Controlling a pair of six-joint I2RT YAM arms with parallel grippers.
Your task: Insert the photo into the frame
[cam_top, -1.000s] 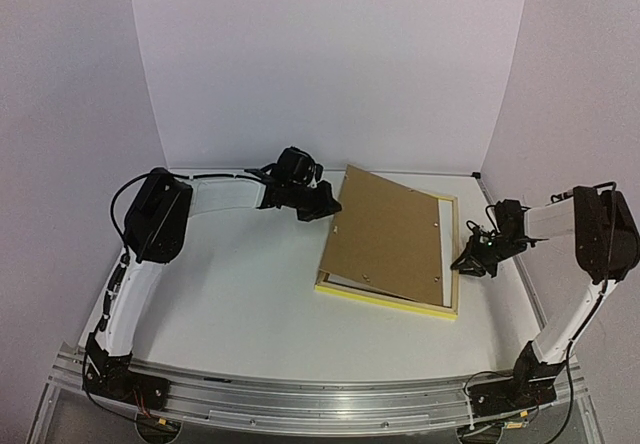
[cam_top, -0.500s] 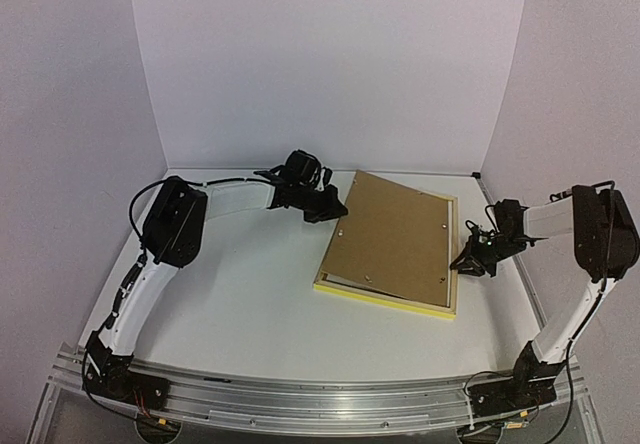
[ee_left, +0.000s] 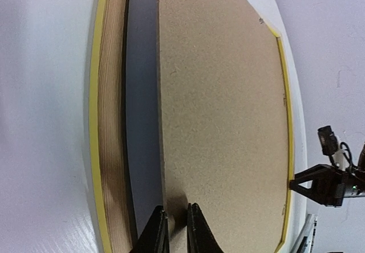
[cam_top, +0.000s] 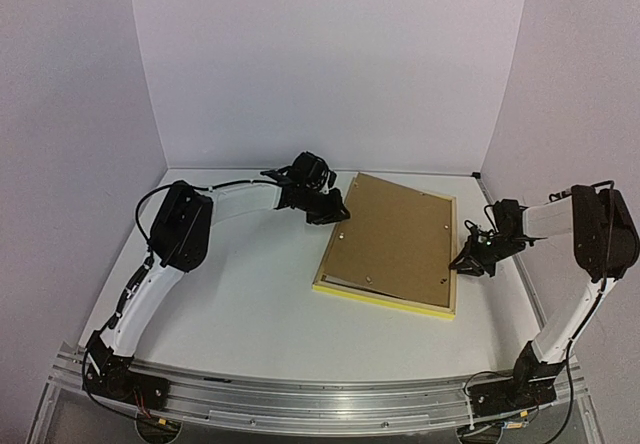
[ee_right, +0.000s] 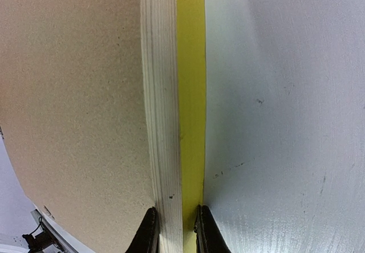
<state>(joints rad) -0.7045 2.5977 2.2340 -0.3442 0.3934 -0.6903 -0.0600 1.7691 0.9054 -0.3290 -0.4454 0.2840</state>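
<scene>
Shows from above a white worktop [cam_top: 240, 284] with the frame [cam_top: 385, 301] lying back-up, right of centre, its yellow border bright along the near edge. Places a plain brown backing board [cam_top: 390, 234] over the frame's opening, not yet seated: in the left wrist view, raised along its left edge, with a dark gap beside the pale wood rail. Reveals no photo anywhere; possibly under the board, but cannot tell. Sets the left end effector [cam_top: 330, 211] at the board's far-left corner, slightly open and still opening around the board's edge. Sets the right end effector [cam_top: 462, 264] at the frame's right rail, pinching wood and yellow border together, close to the worktop. Suggests, as a judgement, that the step in hand is settling the backing board into the frame. To do it well: hold the right-hand pinch firm, to stop any sliding of the frame. Square the board's left edge to the left rail before lowering. Bring the corner down slowly and flat, inside the rail rather than on top of it. Draw back only once the dark gap closes. Avoid pressing on a skewed board, for fear of creasing any print beneath.
</scene>
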